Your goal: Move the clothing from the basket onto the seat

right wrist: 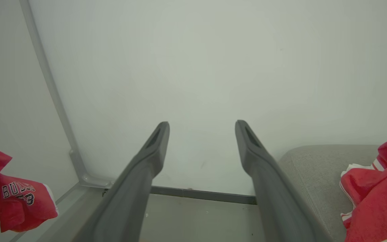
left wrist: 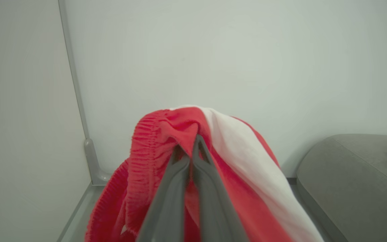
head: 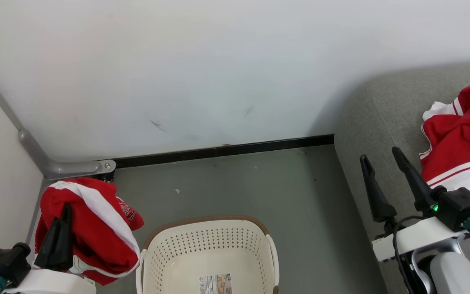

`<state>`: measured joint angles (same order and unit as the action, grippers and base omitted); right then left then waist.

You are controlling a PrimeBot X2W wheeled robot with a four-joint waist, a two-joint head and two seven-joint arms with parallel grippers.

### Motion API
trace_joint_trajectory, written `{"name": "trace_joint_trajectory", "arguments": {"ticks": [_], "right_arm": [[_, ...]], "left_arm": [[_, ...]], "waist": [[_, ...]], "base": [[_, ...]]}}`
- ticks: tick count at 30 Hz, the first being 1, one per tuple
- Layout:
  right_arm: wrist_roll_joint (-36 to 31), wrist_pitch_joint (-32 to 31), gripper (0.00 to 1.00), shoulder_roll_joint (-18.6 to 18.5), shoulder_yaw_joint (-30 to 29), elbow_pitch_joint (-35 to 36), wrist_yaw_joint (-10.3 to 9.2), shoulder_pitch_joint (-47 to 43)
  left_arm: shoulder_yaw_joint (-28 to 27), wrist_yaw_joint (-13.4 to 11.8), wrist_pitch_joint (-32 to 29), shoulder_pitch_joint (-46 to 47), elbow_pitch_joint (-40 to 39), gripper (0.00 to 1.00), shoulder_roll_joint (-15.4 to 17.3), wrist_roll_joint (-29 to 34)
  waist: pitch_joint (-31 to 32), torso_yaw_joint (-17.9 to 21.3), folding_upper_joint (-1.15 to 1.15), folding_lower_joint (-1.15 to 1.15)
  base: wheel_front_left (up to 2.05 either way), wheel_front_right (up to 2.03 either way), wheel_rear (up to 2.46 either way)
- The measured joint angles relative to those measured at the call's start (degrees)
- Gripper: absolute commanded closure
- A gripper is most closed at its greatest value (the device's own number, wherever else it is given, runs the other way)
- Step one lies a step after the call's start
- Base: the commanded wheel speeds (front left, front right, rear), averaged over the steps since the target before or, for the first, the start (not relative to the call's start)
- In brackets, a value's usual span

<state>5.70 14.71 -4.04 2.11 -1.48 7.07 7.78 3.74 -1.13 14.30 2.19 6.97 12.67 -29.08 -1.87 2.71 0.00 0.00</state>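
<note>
In the head view, the left pincer point(head: 66, 212) is clenched on a red garment point(head: 96, 228) with a white stripe. The cloth hangs bunched around its dark fingers over the left corner of the grey floor point(head: 239, 183), beside the cream basket point(head: 206, 245). The basket stands on the floor, its brown rim toward the wall point(head: 218, 61), and a printed label point(head: 215, 283) shows on its bottom. The right pincer point(head: 380, 154) is released, its fingers spread wide over the near edge of the grey sofa point(head: 377, 110). A second garment point(head: 459, 139), red with white panels and striped trim, lies crumpled on the sofa, back from its rounded corner.

In the left wrist view, the left pincer point(left wrist: 189, 144) has its fingers pressed together on a fold of the red garment point(left wrist: 233, 141), which drapes down on both sides. The sofa point(left wrist: 348, 168) sits at the right.

In the right wrist view, the right pincer point(right wrist: 202, 123) is released and grasps nothing, its fingers well apart. The red garment point(right wrist: 15, 198) hangs at the left with dark lettering showing. The second garment point(right wrist: 378, 191) rests on the sofa point(right wrist: 314, 161) at the right.
</note>
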Motion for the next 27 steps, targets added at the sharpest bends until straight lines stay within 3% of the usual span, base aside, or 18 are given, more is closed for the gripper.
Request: {"name": "trace_joint_trajectory", "arguments": {"ticks": [27], "right_arm": [[1.5,0.0,0.0,0.0,3.7,0.8,0.0,-2.0]], "left_arm": [[-1.1,0.8,0.0,-2.6,-3.9,1.0,-1.4,1.5]], "waist": [[1.6,1.0,0.0,0.0]], "base": [[0.0,0.0,0.0]]}}
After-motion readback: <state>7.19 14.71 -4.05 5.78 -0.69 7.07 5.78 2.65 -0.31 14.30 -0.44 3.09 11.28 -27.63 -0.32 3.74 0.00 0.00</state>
